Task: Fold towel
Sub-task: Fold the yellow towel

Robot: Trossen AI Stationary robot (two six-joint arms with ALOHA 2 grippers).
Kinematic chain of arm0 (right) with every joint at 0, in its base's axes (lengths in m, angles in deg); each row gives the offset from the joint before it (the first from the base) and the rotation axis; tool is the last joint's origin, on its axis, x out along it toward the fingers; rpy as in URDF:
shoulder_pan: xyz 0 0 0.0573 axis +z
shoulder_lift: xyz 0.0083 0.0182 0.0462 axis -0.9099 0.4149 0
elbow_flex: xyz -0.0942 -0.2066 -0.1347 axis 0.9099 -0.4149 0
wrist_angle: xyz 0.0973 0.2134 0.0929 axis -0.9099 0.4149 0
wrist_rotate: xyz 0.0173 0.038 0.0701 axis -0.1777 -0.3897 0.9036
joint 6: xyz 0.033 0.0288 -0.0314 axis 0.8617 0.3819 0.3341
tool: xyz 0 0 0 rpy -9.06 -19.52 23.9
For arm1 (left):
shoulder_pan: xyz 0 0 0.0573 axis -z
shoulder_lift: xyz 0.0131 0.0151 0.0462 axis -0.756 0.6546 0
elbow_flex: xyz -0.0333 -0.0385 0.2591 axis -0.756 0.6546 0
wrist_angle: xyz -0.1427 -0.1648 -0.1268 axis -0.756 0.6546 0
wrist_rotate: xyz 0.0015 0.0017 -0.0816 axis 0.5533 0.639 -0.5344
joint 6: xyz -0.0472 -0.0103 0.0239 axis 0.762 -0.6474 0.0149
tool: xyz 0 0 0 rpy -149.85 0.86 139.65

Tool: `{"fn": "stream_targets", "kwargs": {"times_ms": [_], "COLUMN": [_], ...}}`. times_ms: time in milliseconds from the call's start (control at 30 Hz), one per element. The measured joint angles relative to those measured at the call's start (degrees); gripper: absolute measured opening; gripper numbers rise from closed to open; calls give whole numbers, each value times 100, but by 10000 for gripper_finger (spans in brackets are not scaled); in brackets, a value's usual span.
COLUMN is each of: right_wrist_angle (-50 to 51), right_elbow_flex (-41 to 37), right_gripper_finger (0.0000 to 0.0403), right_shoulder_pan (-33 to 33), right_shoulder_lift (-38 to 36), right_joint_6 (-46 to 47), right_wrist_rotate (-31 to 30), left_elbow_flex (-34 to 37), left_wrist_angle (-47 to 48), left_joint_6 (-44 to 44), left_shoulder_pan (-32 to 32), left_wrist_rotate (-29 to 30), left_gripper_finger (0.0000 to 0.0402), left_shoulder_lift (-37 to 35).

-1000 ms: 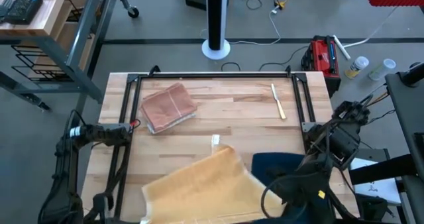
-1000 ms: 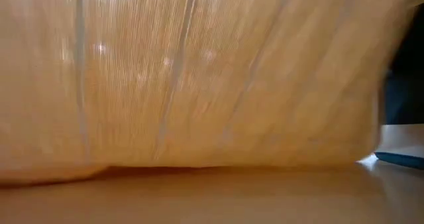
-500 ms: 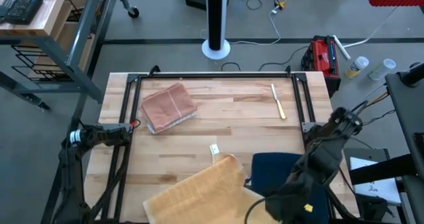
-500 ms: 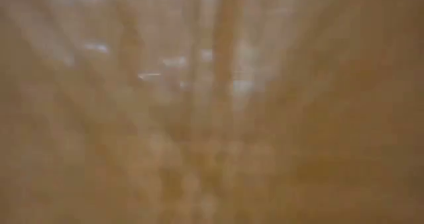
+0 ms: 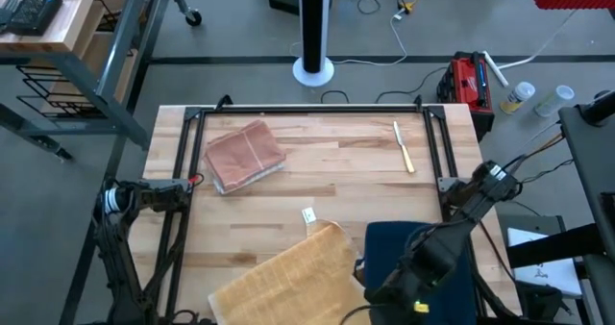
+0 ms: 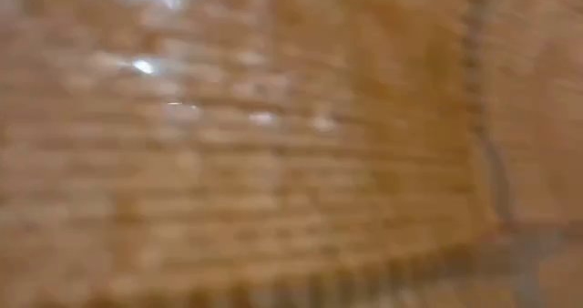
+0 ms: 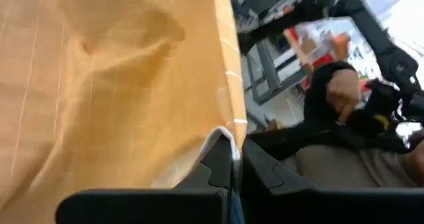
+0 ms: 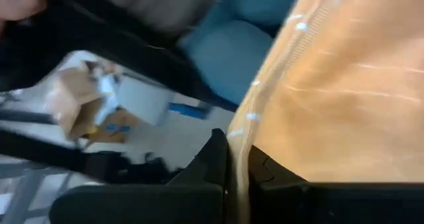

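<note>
Both jaws were clamped on edges of the orange towel (image 5: 288, 277): left gripper (image 7: 235, 159), right gripper (image 8: 233, 159); spreading step underway, next needing it laid flat

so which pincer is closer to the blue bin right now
right: the right pincer grips the yellow towel at the edge beside the blue bin; the left pincer grips the towel farther from it.
</note>
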Motion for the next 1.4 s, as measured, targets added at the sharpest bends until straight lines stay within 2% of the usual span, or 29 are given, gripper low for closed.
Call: {"fn": "stream_targets", "kwargs": {"times_ms": [200,267,333,533,700,867,1033,1167,1300,1400], "right_wrist_angle": [36,37,13,-27,-297,-756,-916,-1222,-1403,-1411], "right_elbow_flex": [-914,-1182,-1391,-1621,-1743,-1891,-1888,-1886,-1884,-1888], "right_gripper_finger": [0,0,0,0,0,0,0,0,6,27], "right_shoulder_pan": [-599,-825,-1055,-1585,-1846,-2048,-2242,-2414,-2591,-2726], "right_shoulder_lift": [-2,-2,-2,-2,100,485,862,1060,1095,1048], "right_joint_6": [-285,-422,-604,-1221,-1519,-1743,-1877,-2046,-1898,-1981], "right_wrist_rotate": [-981,-1309,-1663,-2818,-3129,-3284,-4275,-4331,-4240,-4288], "left_elbow_flex": [264,303,303,295,295,292,290,287,302,375], "left_wrist_angle": [331,774,1439,3711,4846,5371,6064,6588,6530,6506], "left_joint_6": [477,938,1779,4347,5411,5639,5633,5597,5235,5195], "left_shoulder_pan": [31,31,28,21,18,9,4,1,1,2], "left_wrist_rotate": [-93,-174,-253,-1516,-2277,-2914,-3309,-3857,-3979,-4041], "left_gripper_finger": [0,0,0,0,0,0,0,0,15,35], "left_shoulder_lift": [-24,-24,-24,-24,-24,-24,-24,-24,-20,-20]}}
